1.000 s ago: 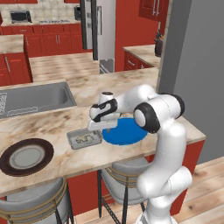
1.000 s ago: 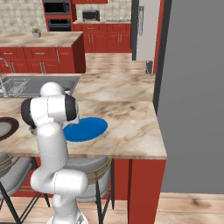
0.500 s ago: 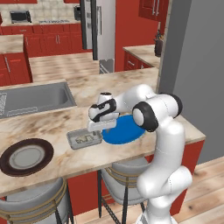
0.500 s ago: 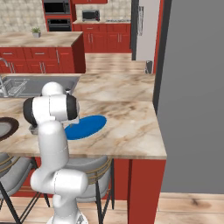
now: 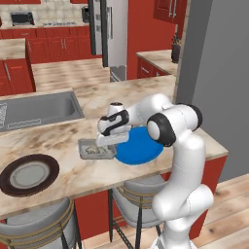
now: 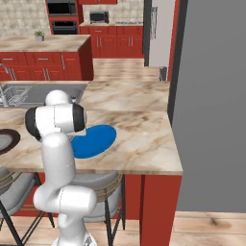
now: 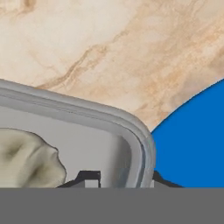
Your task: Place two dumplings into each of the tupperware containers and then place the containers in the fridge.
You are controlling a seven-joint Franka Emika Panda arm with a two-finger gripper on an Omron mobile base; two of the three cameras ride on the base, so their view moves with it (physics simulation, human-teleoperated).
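Where tips straddle, pincer (image 7: 124,179) astride container rim (image 7: 146,148)

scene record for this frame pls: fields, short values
surface: marble counter
gripper: low over the right rim of the tupperware container, fingertips either side of that rim in the hand view; grip state cannot be told
container contents: at least one dumpling
blue plate: beside the container, on its right
brown plate: counter's left end, apart from the container
sink: set into the counter behind
fridge: far side of the kitchen, doors open
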